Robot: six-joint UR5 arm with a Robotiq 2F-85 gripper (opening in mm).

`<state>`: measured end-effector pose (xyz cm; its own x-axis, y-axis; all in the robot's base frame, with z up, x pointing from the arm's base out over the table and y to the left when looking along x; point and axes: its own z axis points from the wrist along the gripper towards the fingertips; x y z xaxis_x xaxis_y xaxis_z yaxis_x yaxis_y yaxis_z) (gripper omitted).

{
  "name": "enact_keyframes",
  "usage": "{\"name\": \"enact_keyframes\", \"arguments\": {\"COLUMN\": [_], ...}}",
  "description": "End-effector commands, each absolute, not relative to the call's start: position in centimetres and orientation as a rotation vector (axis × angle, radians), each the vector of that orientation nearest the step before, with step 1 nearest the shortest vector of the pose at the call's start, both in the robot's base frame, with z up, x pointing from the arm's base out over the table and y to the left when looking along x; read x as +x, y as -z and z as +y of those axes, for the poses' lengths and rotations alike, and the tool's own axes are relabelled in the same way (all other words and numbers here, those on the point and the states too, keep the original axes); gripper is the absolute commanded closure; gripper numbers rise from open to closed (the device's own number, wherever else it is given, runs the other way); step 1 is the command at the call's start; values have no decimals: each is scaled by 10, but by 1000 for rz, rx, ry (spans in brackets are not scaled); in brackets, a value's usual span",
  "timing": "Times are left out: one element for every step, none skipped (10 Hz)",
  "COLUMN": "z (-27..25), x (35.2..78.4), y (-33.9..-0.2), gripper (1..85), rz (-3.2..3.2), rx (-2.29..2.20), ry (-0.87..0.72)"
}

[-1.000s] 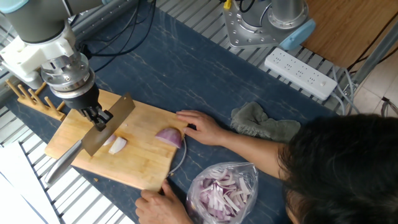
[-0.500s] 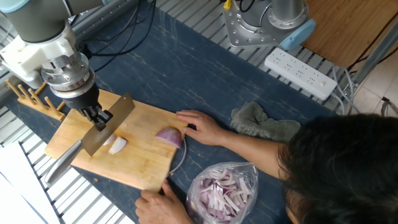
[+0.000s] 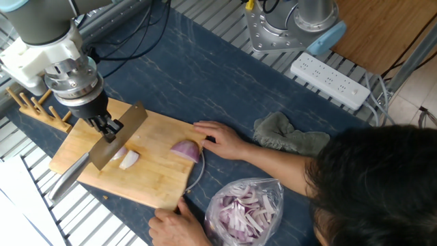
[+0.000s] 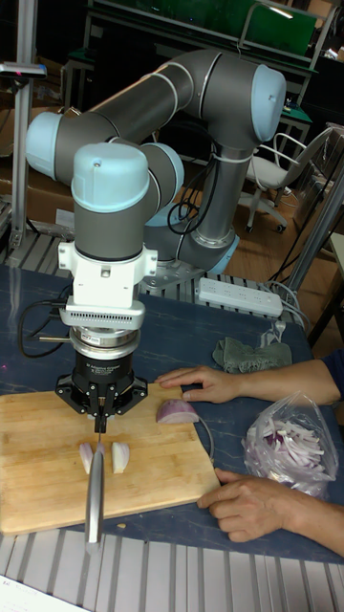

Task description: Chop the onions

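Observation:
My gripper [image 3: 109,128] [image 4: 99,420] is shut on the top of the blade of a cleaver-like knife [image 3: 113,140] [image 4: 95,488]. The blade stands edge-down on the wooden cutting board [image 3: 157,178] [image 4: 38,469]. It sits in the small pale onion wedge, with one slice [image 3: 130,159] [image 4: 120,456] on one side and another slice [image 4: 86,457] on the other. A larger purple onion half [image 3: 186,151] [image 4: 177,412] lies on the board's right end, apart from the knife.
A person's hands hold the board: one hand [image 3: 220,139] [image 4: 205,384] beside the purple half, the other [image 3: 174,229] [image 4: 250,502] at the near edge. A clear bag of onion strips [image 3: 246,208] [image 4: 285,445], a grey cloth [image 3: 290,136], a power strip [image 3: 330,79] and a wooden rack [image 3: 37,109] surround it.

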<state>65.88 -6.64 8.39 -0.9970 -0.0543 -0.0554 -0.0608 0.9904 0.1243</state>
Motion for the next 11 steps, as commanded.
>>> {"name": "enact_keyframes", "arguments": {"z": [-65,-64,-63,-63,-63,-63,-63,-63,-64,-62,-62], "x": [661,661,662,663,664,665,665,666,669,671,673], "y": [-84,-82,-81,-80,-78,-78,-76,-74,-72,-69,-67], "gripper": [847,847,847,847,847,847,847,847,847,847,847], "rz": [3074,3072,3069,3068,3065,3062,3060,3054,3046,3038,3031], "rx": [-81,-78,-73,-73,-73,-75,-79,-81,-82,-81,-80], "ry": [-212,-214,-214,-213,-211,-210,-215,-212,-213,-214,-209]}}
